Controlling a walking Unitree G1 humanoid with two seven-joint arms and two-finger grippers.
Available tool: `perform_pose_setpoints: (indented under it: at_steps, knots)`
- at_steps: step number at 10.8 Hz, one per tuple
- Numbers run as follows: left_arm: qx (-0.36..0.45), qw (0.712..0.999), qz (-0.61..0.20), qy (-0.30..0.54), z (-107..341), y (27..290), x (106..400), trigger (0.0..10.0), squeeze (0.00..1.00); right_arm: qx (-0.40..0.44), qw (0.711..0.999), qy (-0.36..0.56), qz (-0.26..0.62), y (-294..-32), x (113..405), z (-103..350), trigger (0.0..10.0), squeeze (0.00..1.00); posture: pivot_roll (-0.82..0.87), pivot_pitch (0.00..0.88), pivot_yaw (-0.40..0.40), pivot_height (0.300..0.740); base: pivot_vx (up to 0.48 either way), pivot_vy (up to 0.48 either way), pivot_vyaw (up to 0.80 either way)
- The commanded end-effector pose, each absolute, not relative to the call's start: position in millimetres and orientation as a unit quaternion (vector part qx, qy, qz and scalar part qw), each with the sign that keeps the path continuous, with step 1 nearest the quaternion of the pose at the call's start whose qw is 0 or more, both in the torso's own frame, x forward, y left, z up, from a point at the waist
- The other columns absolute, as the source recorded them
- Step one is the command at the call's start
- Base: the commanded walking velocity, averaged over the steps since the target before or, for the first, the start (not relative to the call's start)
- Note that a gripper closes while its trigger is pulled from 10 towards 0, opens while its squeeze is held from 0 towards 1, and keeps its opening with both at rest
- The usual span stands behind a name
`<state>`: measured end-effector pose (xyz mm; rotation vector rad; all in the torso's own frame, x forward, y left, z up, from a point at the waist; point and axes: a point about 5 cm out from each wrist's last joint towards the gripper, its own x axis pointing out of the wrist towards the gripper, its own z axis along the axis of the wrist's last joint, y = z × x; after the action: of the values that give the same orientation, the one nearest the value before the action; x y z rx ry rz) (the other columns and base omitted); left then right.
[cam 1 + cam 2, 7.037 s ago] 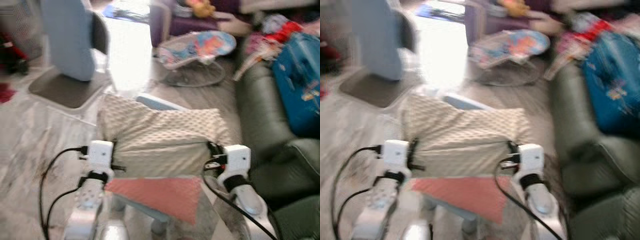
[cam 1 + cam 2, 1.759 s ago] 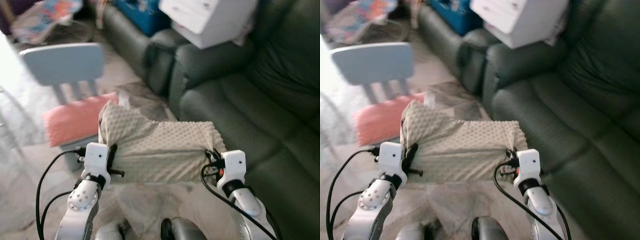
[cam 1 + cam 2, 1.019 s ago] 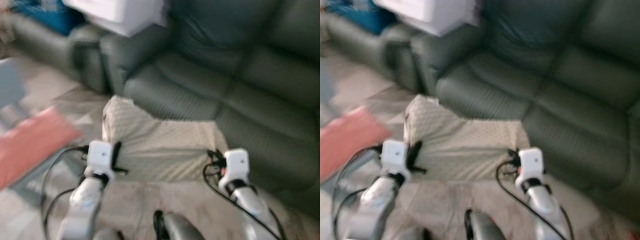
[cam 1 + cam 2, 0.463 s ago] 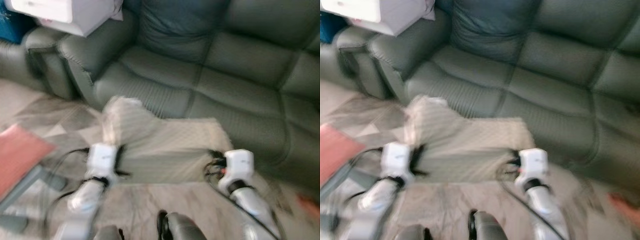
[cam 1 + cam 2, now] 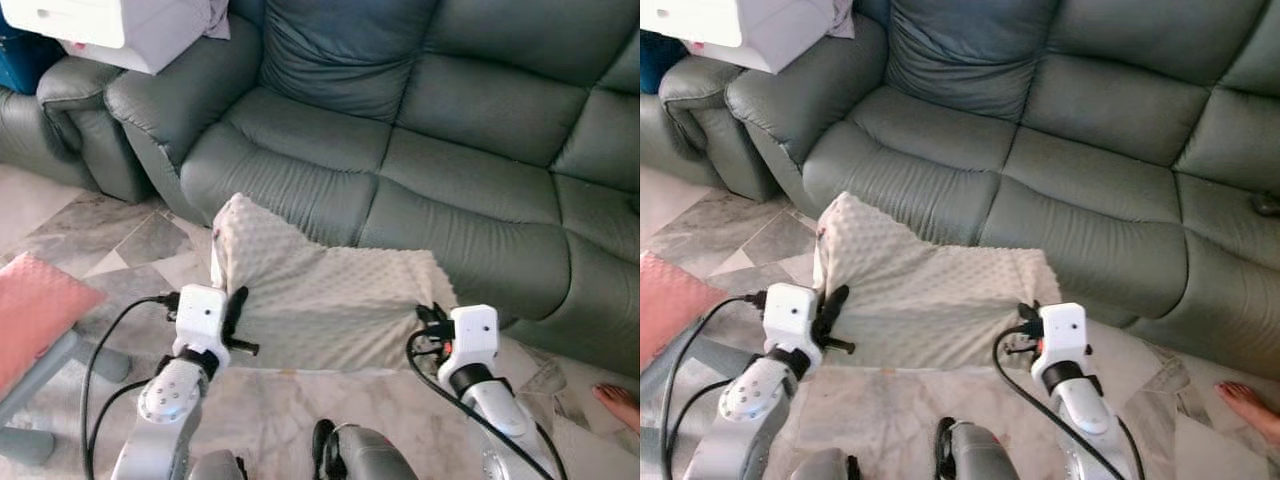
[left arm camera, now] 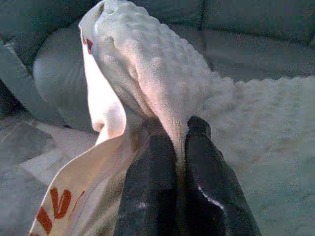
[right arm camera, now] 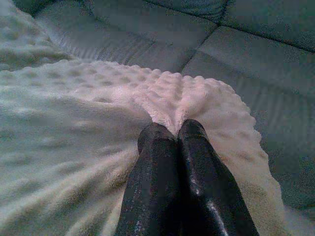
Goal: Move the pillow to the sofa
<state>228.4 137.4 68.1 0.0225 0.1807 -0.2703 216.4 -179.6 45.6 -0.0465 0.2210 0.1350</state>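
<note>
Pillow (image 5: 325, 300): I hold it just short of the sofa (image 5: 440, 170) seat front, long axis parallel to it; left hand (image 6: 178, 132) and right hand (image 7: 176, 130) each pinch an end.

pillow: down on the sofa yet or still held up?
Held up. The pillow hangs in front of the sofa seat, the left gripper and right gripper each pinching an edge, jaws shut.
</note>
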Motion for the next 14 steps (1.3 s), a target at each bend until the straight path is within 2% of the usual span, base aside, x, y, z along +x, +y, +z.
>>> perform_pose_setpoints:
  at_steps: [1, 4, 9, 14]
  knots:
    - [0.011, 0.986, -0.144, 0.086, 70.5, 136.6, 227.4, 10.0, 0.00, -0.020, 0.993, 0.102, 0.062, -180.3, 216.8, 47.9, 10.0, 0.00, -0.04, 0.133, -0.051, 0.740, 0.000, -0.341, 0.00]
    - [0.011, 0.986, -0.145, 0.087, 70.4, 136.8, 227.6, 10.0, 0.00, -0.019, 0.993, 0.102, 0.063, -179.3, 217.5, 48.3, 10.0, 0.00, -0.04, 0.130, -0.052, 0.740, 0.000, -0.340, -0.69]
    - [0.011, 0.985, -0.149, 0.088, 69.3, 134.5, 227.5, 10.0, 0.00, -0.023, 0.993, 0.097, 0.060, -181.3, 219.7, 50.4, 10.0, 0.00, -0.05, 0.134, -0.044, 0.740, 0.000, -0.329, 0.00]
    - [-0.002, 0.986, -0.151, 0.073, 71.8, 132.5, 229.3, 10.0, 0.00, -0.022, 0.993, 0.099, 0.061, -181.9, 219.5, 50.3, 10.0, 0.00, -0.06, 0.134, -0.052, 0.740, 0.000, 0.000, -0.10]
